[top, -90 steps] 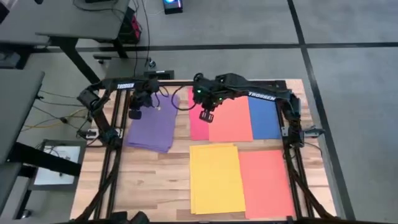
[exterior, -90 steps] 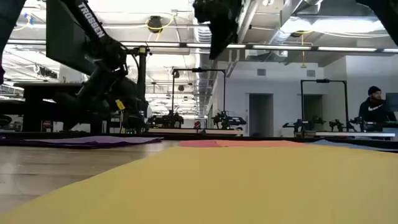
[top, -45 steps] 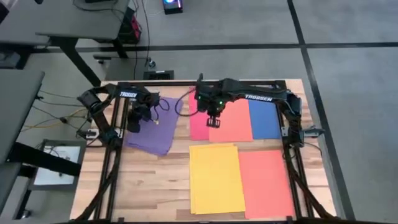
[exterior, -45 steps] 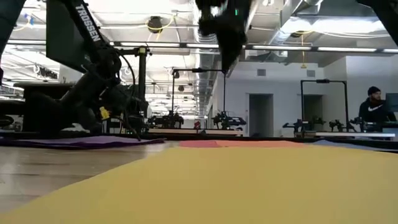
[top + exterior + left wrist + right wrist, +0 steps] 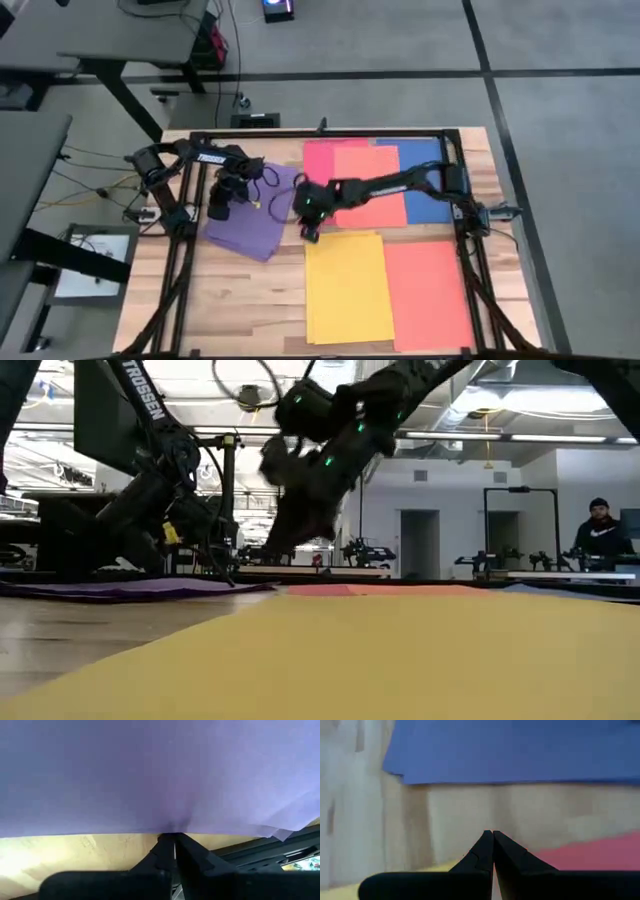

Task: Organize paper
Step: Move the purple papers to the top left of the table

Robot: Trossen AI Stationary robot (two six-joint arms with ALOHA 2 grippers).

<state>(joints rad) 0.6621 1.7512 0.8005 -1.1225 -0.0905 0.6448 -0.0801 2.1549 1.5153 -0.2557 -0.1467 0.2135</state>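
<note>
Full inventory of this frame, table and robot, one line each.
purple paper: one stack, purple, left half of the table, edges fanned out.
red paper: one patch, red, far centre, partly under the orange sheet.
orange paper: one, orange, far centre, between red and blue.
blue paper: one, blue, far right.
yellow paper: one stack, yellow, near centre.
second orange paper: one, orange, near right, beside the yellow.
table: one, light wood.
person: one, dark cap, seated far off in the room.
left gripper: dark, fingers shut on the purple paper's edge.
right gripper: dark, fingers shut, empty, between purple and yellow.
</note>
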